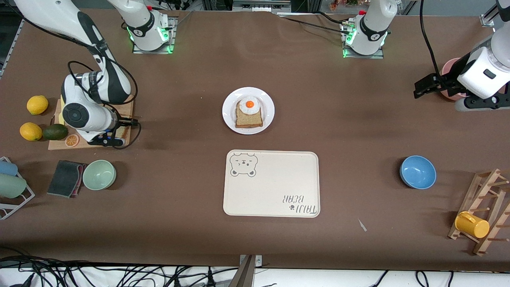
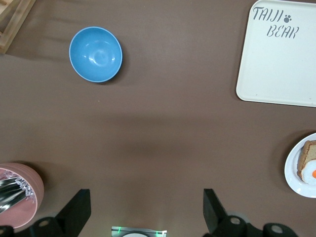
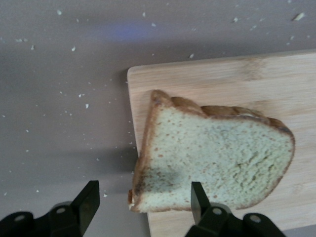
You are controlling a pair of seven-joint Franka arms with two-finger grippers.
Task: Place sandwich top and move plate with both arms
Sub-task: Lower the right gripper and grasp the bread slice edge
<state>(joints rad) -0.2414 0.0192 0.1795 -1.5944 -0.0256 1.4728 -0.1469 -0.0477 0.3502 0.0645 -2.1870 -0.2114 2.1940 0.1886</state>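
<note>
1. The right gripper point(image 3: 143, 207) hangs low over the corner of the wooden cutting board point(image 3: 222, 79) that faces the plate, at the right arm's end of the table. Its fingers are spread, with nothing pinched between them.
2. The sandwich top point(image 3: 212, 158) lies flat on that board, directly under the gripper. One finger point(image 3: 200, 197) sits over the crumb; the other finger point(image 3: 86, 202) sits off the board's edge, over the tablecloth. The crust edge at the board's edge falls between them.
3. The slice's long axis runs along the board, away from that edge. My judgement: the grasp turns on straddling this overhanging crust corner.
4. The plate point(image 1: 229, 113) stands near the table's centre, well apart from the board, bearing a slice topped with a fried egg point(image 1: 250, 104). The cream tray point(image 1: 275, 187) lies nearer to the front camera than the plate.
5. The left gripper point(image 2: 145, 210) waits with fingers spread wide and empty, over bare tablecloth beside a pink container point(image 2: 22, 190).
6. Hidden: in the front view the right arm's wrist covers most of the slice. Whether the fingertips touch the bread cannot be made out.
</note>
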